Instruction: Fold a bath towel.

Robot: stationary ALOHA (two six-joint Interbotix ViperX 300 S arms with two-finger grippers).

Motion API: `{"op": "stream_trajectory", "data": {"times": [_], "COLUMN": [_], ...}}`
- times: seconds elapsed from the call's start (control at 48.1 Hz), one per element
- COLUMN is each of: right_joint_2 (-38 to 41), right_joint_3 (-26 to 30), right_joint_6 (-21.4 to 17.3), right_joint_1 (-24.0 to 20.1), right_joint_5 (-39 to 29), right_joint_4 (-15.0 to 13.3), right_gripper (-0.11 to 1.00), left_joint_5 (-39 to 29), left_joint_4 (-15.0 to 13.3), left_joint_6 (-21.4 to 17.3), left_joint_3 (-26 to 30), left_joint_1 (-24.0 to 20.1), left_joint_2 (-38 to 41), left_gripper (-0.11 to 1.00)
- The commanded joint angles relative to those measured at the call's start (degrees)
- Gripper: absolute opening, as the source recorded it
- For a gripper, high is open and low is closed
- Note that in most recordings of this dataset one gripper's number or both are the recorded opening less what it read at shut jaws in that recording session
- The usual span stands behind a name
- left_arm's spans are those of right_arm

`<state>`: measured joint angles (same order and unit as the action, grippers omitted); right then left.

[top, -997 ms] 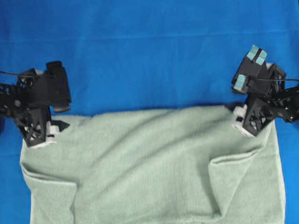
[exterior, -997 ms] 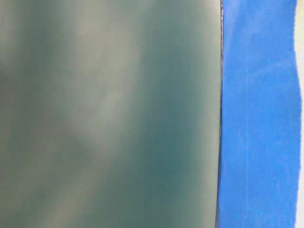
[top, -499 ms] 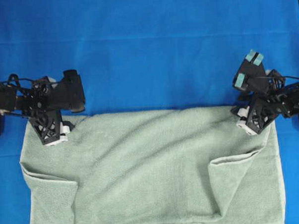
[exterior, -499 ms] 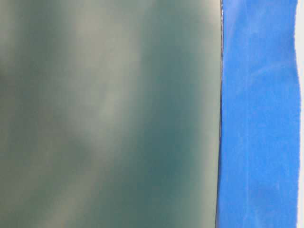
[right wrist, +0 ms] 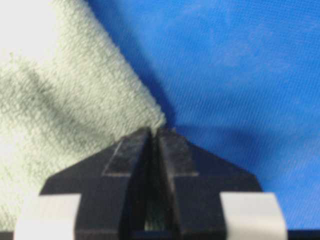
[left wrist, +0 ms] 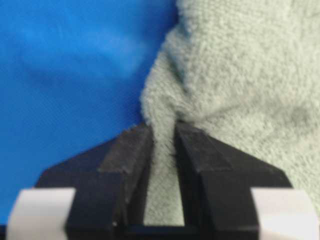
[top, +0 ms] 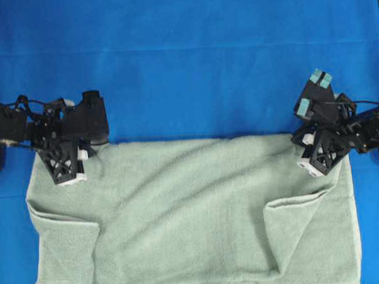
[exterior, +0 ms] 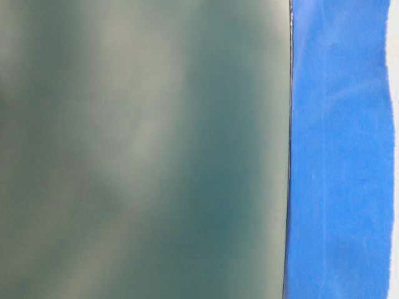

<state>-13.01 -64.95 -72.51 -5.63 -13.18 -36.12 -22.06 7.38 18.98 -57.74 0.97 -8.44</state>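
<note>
Overhead view shows the bath towel point(top: 199, 211) spread on the blue table point(top: 186, 60), both near corners turned over. The left hand point(top: 83, 154) pinches a bunch of terry at the far left corner. The right hand point(right wrist: 154, 131) is clamped at the far right corner, catching only the edge. That thin bite could slip when lifted, dropping one corner. The loose near flaps might also fold in crooked.

bath towel point(top: 192, 211): plain pale sage green;
table cloth point(top: 186, 60): solid bright blue;
grippers: black, white mounts, teal patches on right
</note>
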Motion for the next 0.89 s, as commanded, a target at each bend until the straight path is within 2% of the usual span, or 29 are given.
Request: {"op": "stream_trajectory", "data": {"times": [0.0, 0.125, 0.229, 0.374, 0.478, 0.582, 0.706, 0.872], "right_joint_2": [-1.8, -6.4, -12.1, -22.1, -27.9, -31.3, -32.5, -31.2], "right_joint_3": [0.4, 0.8, 2.2, 6.7, 11.5, 16.2, 19.7, 19.8], "right_joint_6": [0.1, 0.1, 0.2, 2.4, 5.8, 9.4, 12.8, 12.7], "right_joint_1": [-0.5, -1.1, -1.8, -4.7, -6.6, -7.5, -7.7, -6.9], "right_joint_5": [0.5, -0.5, -5.0, -18.4, -28.0, -34.5, -36.7, -37.0], "right_joint_4": [0.2, 0.2, 0.2, 0.2, 0.2, 0.2, 0.1, -1.5], "right_gripper": [0.05, 0.05, 0.05, 0.06, 0.05, 0.05, 0.05, 0.05], "left_joint_5": [-3.5, -7.0, -11.3, -20.5, -25.8, -28.8, -29.8, -27.7], "left_joint_4": [0.2, 0.2, 0.2, 0.2, 0.2, 0.2, 0.2, -0.6], "left_joint_6": [-1.0, -1.8, -1.8, -1.9, -2.5, -4.0, -5.3, -4.0], "left_joint_3": [0.6, 2.2, 4.5, 9.2, 12.9, 16.2, 17.8, 17.1], "left_joint_1": [-0.3, -0.3, -0.3, -0.3, -0.3, -0.3, -0.4, 0.4], "left_joint_2": [-2.8, -8.5, -13.8, -21.4, -26.1, -29.4, -32.3, -33.8], "left_gripper": [0.13, 0.11, 0.11, 0.11, 0.11, 0.11, 0.11, 0.11]}}
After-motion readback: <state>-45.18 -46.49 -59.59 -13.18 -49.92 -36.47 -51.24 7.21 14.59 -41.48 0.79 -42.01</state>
